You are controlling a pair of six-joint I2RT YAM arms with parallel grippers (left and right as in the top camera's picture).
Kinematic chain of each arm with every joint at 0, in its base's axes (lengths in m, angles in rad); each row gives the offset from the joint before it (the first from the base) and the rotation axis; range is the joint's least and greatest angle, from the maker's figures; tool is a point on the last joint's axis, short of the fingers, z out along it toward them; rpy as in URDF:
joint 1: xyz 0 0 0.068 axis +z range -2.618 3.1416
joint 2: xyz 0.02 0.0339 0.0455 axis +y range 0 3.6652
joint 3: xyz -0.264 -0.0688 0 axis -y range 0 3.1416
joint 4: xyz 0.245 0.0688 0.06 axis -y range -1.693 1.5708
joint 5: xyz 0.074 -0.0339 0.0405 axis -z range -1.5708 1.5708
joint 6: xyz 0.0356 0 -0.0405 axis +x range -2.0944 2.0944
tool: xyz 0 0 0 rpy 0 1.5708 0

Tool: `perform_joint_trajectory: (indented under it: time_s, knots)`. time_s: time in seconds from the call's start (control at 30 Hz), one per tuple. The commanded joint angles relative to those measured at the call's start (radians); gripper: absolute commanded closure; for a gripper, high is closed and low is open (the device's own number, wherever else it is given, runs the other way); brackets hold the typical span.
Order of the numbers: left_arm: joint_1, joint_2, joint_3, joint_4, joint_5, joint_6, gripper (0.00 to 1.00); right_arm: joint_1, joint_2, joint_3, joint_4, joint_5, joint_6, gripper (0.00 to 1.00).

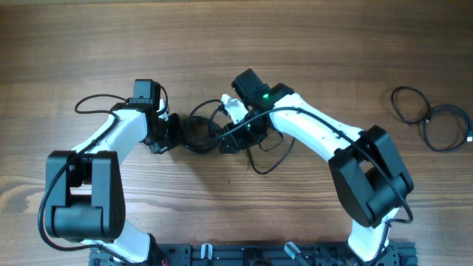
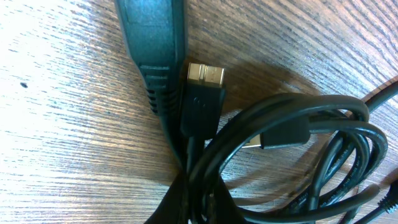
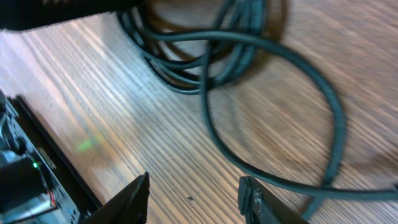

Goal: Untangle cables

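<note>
Right gripper point(image 3: 194, 198) jaws are wide apart, only bare table point(image 3: 93, 112) between the tips. The cables point(image 3: 206, 93) lie just ahead of them: a tight bundle with one loose strand swinging out right. Left gripper point(image 1: 164, 134) sits against the bundle's left side in overhead; it is closed, most likely gripping the cables. Overhead alone shows the knotted coil point(image 1: 198, 133) between both grippers, a loose loop point(image 1: 260, 171) under the right arm, and a separate coiled cable point(image 1: 427, 118) well apart at far right. Only the left wrist view gives plug detail: gold-tipped flat plug point(image 2: 204, 78) just beside a ribbed plug housing point(image 2: 155, 56).
</note>
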Motion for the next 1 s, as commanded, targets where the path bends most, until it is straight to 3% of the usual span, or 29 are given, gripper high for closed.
perform_joint_trajectory:
  time_s: [0.0, 0.07, 0.17, 0.23, 0.3, 0.67, 0.7, 0.73, 0.77, 0.83, 0.9, 0.97]
  knots:
    - [-0.003, 0.02, -0.026, 0.011, -0.048, -0.009, 0.95, 0.066, -0.018, -0.04, 0.065, 0.103, -0.162, 0.43]
    - [-0.003, 0.02, -0.026, 0.011, -0.048, -0.009, 0.95, 0.092, -0.016, -0.059, 0.108, 0.271, -0.21, 0.43]
    - [-0.003, 0.02, -0.026, 0.011, -0.048, -0.009, 0.95, 0.088, -0.016, -0.061, 0.118, 0.365, -0.214, 0.39]
    - [-0.003, 0.02, -0.026, 0.011, -0.048, -0.009, 0.95, 0.087, -0.016, -0.063, 0.119, 0.364, -0.216, 0.57]
    - [-0.003, 0.02, -0.026, 0.011, -0.048, -0.009, 0.95, 0.087, -0.016, -0.063, 0.117, 0.364, -0.219, 0.64]
    - [-0.003, 0.02, -0.026, 0.011, -0.048, -0.009, 0.95, 0.089, -0.016, -0.093, 0.066, 0.258, -0.411, 0.66]
    - [-0.003, 0.02, -0.026, 0.011, -0.048, -0.009, 0.95, 0.089, -0.016, -0.092, 0.069, 0.257, -0.41, 0.81]
    - [-0.003, 0.02, -0.026, 0.011, -0.048, -0.009, 0.95, 0.089, -0.016, -0.092, 0.069, 0.257, -0.409, 0.83]
    - [-0.003, 0.02, -0.026, 0.012, -0.048, -0.009, 0.95, 0.089, -0.016, -0.092, 0.069, 0.258, -0.402, 0.8]
    - [-0.003, 0.02, -0.026, 0.014, -0.048, -0.009, 0.95, 0.089, -0.016, -0.092, 0.071, 0.258, -0.413, 0.6]
    - [-0.003, 0.02, -0.026, 0.014, -0.048, -0.009, 0.95, 0.089, -0.014, -0.092, 0.077, 0.262, -0.467, 0.6]
    - [-0.003, 0.02, -0.026, 0.014, -0.048, -0.009, 0.95, 0.089, -0.006, -0.092, 0.082, 0.262, -0.504, 0.68]
